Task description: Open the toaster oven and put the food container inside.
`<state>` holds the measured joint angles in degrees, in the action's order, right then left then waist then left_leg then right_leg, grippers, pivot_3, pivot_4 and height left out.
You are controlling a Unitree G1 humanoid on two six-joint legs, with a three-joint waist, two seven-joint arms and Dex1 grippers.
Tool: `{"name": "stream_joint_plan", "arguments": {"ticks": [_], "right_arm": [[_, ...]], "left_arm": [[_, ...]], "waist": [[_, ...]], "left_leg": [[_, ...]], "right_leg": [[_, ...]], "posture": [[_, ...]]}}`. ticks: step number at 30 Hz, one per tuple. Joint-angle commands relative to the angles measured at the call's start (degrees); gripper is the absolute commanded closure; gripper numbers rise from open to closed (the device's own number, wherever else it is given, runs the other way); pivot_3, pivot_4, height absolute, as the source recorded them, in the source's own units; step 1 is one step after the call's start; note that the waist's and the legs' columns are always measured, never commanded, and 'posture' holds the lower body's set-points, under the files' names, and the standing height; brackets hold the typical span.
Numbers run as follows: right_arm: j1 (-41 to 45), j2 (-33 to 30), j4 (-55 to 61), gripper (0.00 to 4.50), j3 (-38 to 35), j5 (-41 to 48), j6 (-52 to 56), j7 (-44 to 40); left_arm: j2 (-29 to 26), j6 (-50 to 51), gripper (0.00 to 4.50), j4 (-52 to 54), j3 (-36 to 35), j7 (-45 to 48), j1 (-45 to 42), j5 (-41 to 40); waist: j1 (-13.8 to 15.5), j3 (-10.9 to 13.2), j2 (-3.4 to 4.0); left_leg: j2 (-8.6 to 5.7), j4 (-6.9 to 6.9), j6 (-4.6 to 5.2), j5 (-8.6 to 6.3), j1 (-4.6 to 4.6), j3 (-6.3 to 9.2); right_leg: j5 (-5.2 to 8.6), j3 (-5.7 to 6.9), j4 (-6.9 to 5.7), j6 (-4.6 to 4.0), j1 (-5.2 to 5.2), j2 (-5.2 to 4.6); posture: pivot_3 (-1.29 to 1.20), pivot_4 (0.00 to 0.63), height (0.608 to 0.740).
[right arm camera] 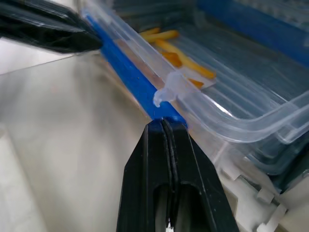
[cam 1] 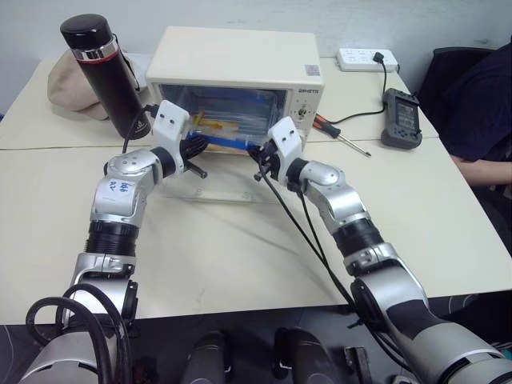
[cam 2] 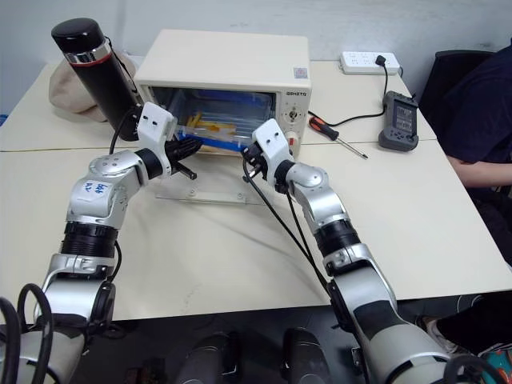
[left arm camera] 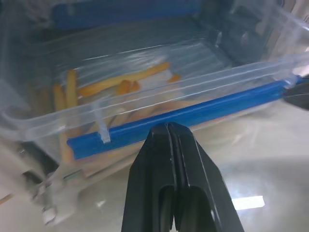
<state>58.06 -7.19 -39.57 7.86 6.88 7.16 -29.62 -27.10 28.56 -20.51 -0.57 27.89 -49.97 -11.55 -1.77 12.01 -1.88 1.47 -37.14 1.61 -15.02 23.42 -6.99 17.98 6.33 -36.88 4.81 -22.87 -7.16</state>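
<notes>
The food container (left arm camera: 159, 92) fills the toaster oven (cam 1: 240, 60) mouth (thermos (cam 1: 102, 68) crowds its left).

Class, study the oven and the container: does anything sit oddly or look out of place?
Nothing spilled or damaged. The food container sits only partly inside the toaster oven, its blue clip edge over the lowered glass door, with both shut grippers, left gripper and right gripper, against it.
</notes>
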Motion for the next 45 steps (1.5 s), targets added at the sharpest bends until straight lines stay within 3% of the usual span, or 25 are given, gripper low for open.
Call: {"name": "stream_joint_plan", "arguments": {"ticks": [1,5,9,12,17,20,24,28,33,39,42,45], "right_arm": [[4.97,1.78,-5.85,4.50,-2.95,-0.60,-5.41,3.11],[8.24,2.76,-11.68,4.50,-4.53,-0.80,-8.51,4.19],[3.88,1.26,-3.18,4.50,-4.65,0.85,-4.86,-0.37],[-4.94,-2.38,14.19,4.50,-3.81,4.05,4.83,-5.31],[-22.87,-13.79,46.49,4.50,-3.19,13.59,26.66,-12.64],[-30.10,-19.10,55.97,4.50,-3.50,17.17,33.45,-14.45],[-36.49,-20.32,60.24,4.50,-5.03,21.12,39.59,-13.02],[-38.86,-16.60,56.36,4.50,-1.95,17.78,36.42,-9.23],[-33.52,-11.14,43.78,4.50,2.14,11.04,26.64,-7.36],[-24.42,-7.74,36.60,4.50,-1.12,12.14,23.29,-7.83],[-20.00,-10.65,40.51,3.92,-6.36,17.58,26.69,-10.63],[-15.62,-17.93,44.97,2.92,-12.25,23.88,32.07,-15.19]], "left_arm": [[1.08,-4.26,4.46,-3.60,-0.52,-0.16,-3.52,1.35],[2.12,-9.24,4.46,-11.82,-1.53,-1.95,-7.32,2.96],[0.71,-8.88,4.29,-11.49,-2.95,0.71,-7.29,1.53],[-2.68,-3.74,3.56,-1.20,-4.44,6.54,-2.84,-2.47],[-16.89,7.91,2.14,24.59,-8.39,21.67,10.96,-13.48],[-25.82,11.52,1.19,32.31,-12.83,29.07,17.77,-18.41],[-37.42,15.17,0.03,35.59,-20.07,37.58,26.08,-21.72],[-44.18,13.79,0.03,32.72,-27.63,42.54,33.27,-20.12],[-44.66,19.28,0.03,32.55,-31.06,41.94,33.12,-25.00],[-44.04,17.26,0.03,31.57,-31.10,39.64,32.82,-24.41],[-43.54,16.23,0.00,29.15,-30.33,38.36,30.88,-24.46],[-43.81,15.79,0.00,26.66,-30.02,38.32,29.29,-24.69]], "waist": [[-0.02,0.00,0.00],[-0.17,0.00,0.00],[-0.25,0.00,0.00],[-0.20,0.00,0.00],[-0.17,0.01,0.02],[-0.17,0.02,0.04],[0.09,0.04,0.08],[0.26,0.06,0.11],[0.03,0.07,0.12],[-0.04,0.07,0.13],[0.00,0.10,0.17],[0.26,0.14,0.24]], "left_leg": [[0.00,0.00,0.00,0.00,-0.01,0.00],[0.04,0.01,-0.02,0.01,-0.01,-0.02],[0.05,0.04,-0.02,0.01,0.00,-0.06],[0.06,0.06,-0.01,0.00,0.04,-0.05],[0.07,-0.02,-0.01,-0.01,0.77,0.05],[0.23,-0.06,-0.07,0.01,0.74,0.01],[0.33,-0.03,-0.23,0.07,0.41,0.04],[0.37,0.13,-0.65,-0.11,0.20,0.02],[0.40,0.11,-0.51,0.01,0.22,-0.03],[0.46,0.11,-0.51,0.02,0.25,-0.07],[0.47,0.08,-0.50,0.02,0.35,-0.08],[0.46,-0.01,-0.45,0.04,0.58,0.00]], "right_leg": [[0.00,0.00,-0.01,0.00,0.00,0.00],[0.00,0.00,0.00,0.00,-0.01,0.07],[0.00,-0.02,0.01,0.00,-0.04,0.07],[0.00,-0.04,0.01,0.00,-0.08,0.07],[0.00,-0.08,-0.09,0.00,-0.85,0.08],[0.02,-0.17,0.01,-0.05,-0.80,0.32],[-0.03,-0.25,0.08,-0.31,-0.66,0.43],[-0.01,-0.29,0.04,-0.56,-0.61,0.41],[0.03,-0.29,-0.03,-0.63,-0.67,0.43],[0.04,-0.30,-0.05,-0.64,-0.73,0.50],[0.04,-0.30,-0.10,-0.64,-0.81,0.51],[0.04,-0.23,-0.24,-0.63,-0.92,0.50]], "posture": [[0.00,0.150,0.740],[0.00,0.150,0.740],[0.00,0.150,0.740],[0.00,0.150,0.740],[0.00,0.150,0.740],[0.00,0.150,0.740],[0.00,0.150,0.740],[0.00,0.150,0.740],[0.00,0.150,0.740],[0.00,0.150,0.740],[0.00,0.150,0.740],[0.00,0.150,0.740]]}}
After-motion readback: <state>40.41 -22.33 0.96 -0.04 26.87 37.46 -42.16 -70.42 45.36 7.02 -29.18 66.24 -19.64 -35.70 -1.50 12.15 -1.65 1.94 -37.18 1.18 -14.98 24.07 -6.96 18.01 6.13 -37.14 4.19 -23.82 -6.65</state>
